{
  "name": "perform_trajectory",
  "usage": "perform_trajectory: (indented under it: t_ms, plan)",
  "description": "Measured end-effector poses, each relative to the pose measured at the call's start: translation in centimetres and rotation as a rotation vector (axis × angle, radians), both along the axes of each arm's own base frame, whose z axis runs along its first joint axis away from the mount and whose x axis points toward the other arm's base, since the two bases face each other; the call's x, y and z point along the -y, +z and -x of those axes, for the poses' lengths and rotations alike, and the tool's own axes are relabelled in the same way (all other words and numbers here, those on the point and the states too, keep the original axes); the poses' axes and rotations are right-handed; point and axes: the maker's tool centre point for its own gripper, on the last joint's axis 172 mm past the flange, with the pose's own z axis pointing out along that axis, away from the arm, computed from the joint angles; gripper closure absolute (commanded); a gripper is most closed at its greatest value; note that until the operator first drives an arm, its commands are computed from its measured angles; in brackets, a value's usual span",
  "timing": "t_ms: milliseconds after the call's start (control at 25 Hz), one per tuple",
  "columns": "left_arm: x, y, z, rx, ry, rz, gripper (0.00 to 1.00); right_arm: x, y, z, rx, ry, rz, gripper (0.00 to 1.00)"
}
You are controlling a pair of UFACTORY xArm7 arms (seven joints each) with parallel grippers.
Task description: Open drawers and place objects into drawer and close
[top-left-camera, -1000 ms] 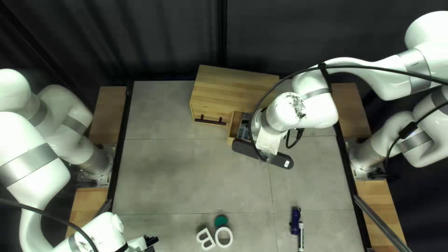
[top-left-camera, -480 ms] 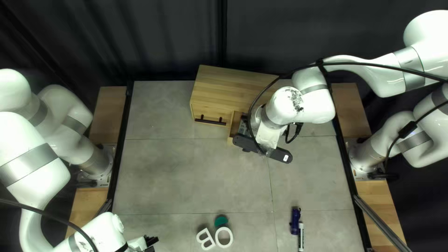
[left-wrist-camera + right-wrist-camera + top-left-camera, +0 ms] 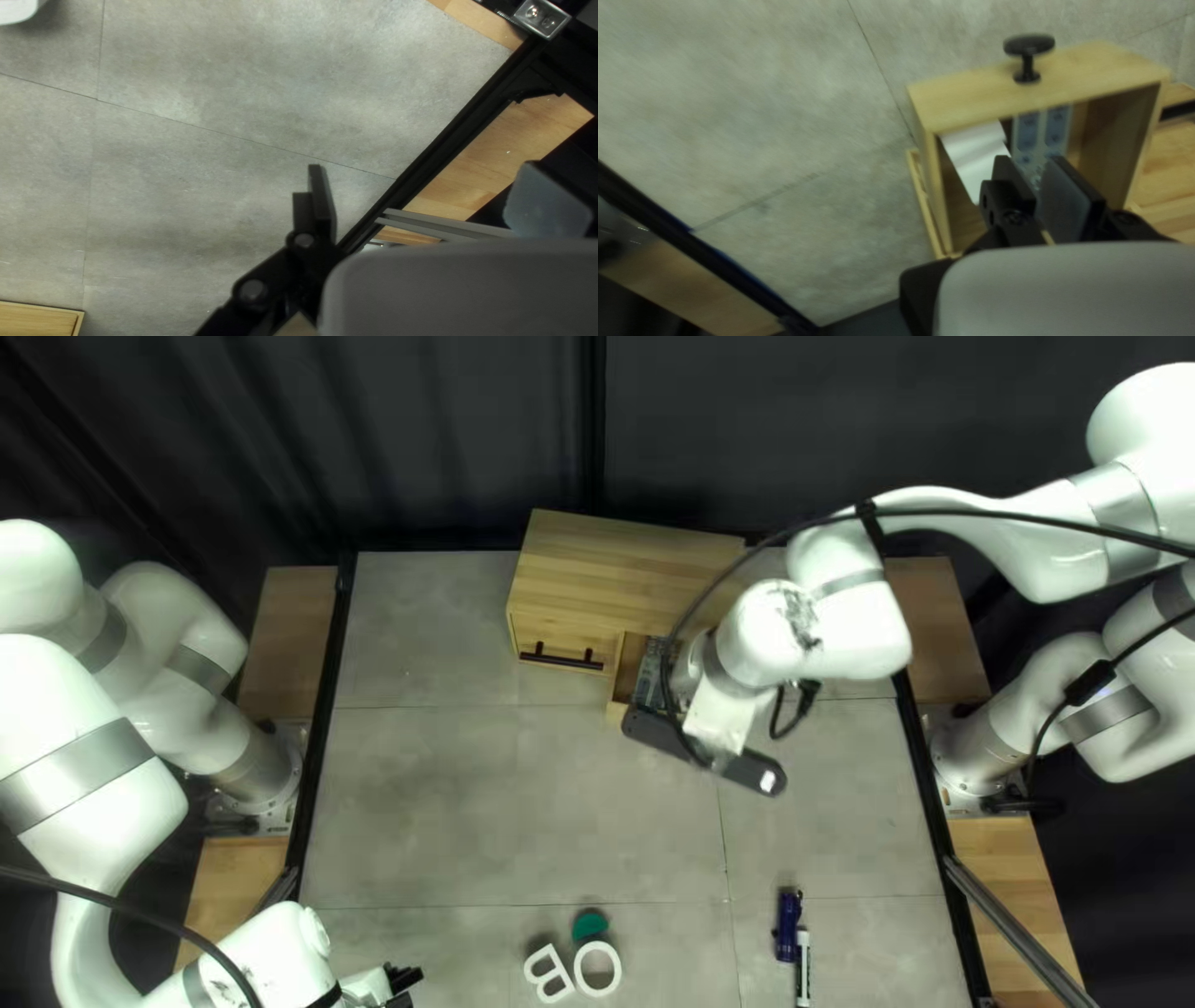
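Observation:
In the top left view my right gripper [image 3: 703, 751], mostly hidden by its arm, is over the front of the pulled-out drawer [image 3: 619, 697] of the wooden cabinet [image 3: 623, 579]. The right wrist view shows the right gripper [image 3: 1042, 177] open at the drawer [image 3: 1027, 93], a narrow gap between its fingers. Inside lie a white strip [image 3: 977, 155] and a grey item with bluish panels [image 3: 1041, 134]. My left gripper [image 3: 401, 983] is low at the left; in its wrist view the left gripper [image 3: 434, 196] stands wide open over bare table.
At the near edge lie a white B [image 3: 548, 973], a white O [image 3: 598, 968], a green piece [image 3: 590, 925], a blue object [image 3: 788, 925] and a white marker [image 3: 803, 968]. The cabinet's other drawer, with a bar handle [image 3: 560, 657], is closed.
Over the last half second my right gripper has shifted slightly toward the near edge and its black mount has tilted, uncovering more of the drawer's contents. The left arm stays still.

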Motion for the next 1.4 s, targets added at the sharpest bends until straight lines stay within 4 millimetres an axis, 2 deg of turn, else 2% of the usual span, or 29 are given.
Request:
perform_trajectory:
  t_ms: [120, 160, 320, 400, 560, 680, 920, 1000, 1400]
  plan:
    - [0.0, 0.0, 0.0, 0.000, 0.000, 0.000, 0.00, -5.1, -1.1, 2.0, -0.015, -0.023, -0.031, 0.00]
    - [0.0, 0.0, 0.0, 0.000, 0.000, 0.000, 0.00, -6.0, -1.3, 2.4, -0.017, -0.024, -0.037, 0.00]
    - [0.0, 0.0, 0.0, 0.000, 0.000, 0.000, 0.00, -11.5, -4.3, 4.1, -0.030, -0.030, -0.082, 0.00]
    - [0.0, 0.0, 0.0, 0.000, 0.000, 0.000, 0.00, -13.0, -5.3, 4.4, -0.034, -0.035, -0.094, 0.00]
    - [0.0, 0.0, 0.0, 0.000, 0.000, 0.000, 0.00, -17.5, -8.3, 5.7, -0.051, -0.040, -0.124, 0.00]
    - [0.0, 0.0, 0.0, 0.000, 0.000, 0.000, 0.00, -19.3, -9.6, 6.6, -0.062, -0.025, -0.141, 0.00]
    - [0.0, 0.0, 0.0, 0.000, 0.000, 0.000, 0.00, -20.1, -12.5, 7.9, -0.077, 0.010, -0.162, 0.00]
    - [0.0, 0.0, 0.0, 0.000, 0.000, 0.000, 0.00, -19.7, -13.8, 8.7, -0.082, 0.033, -0.165, 0.00]
    - [0.0, 0.0, 0.0, 0.000, 0.000, 0.000, 0.00, -16.6, -16.8, 10.4, -0.090, 0.152, -0.156, 0.00]
